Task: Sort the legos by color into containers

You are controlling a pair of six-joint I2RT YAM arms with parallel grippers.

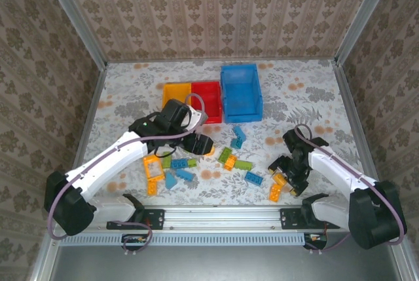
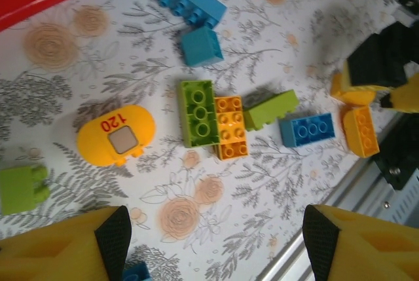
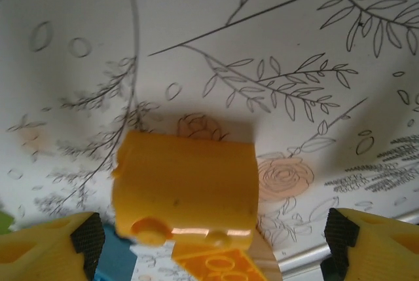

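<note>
Left fingers (image 2: 59, 255) and right fingers (image 3: 39, 255) both spread wide.

At the table's 12 o'clock a yellow-orange bin (image 1: 175, 91), a red bin (image 1: 211, 96) touching it at its 3 o'clock, and a larger blue bin (image 1: 241, 92) stand open-topped in a row. The legos (image 1: 243, 164) lie loose at their 6 o'clock. A green brick (image 2: 198, 112), studs down, touches an orange brick (image 2: 230, 127) at its 3 o'clock, with a blue brick (image 2: 308, 129) near. A rounded yellow piece (image 2: 116, 135) marked 120 lies at the green brick's 9 o'clock.
</note>
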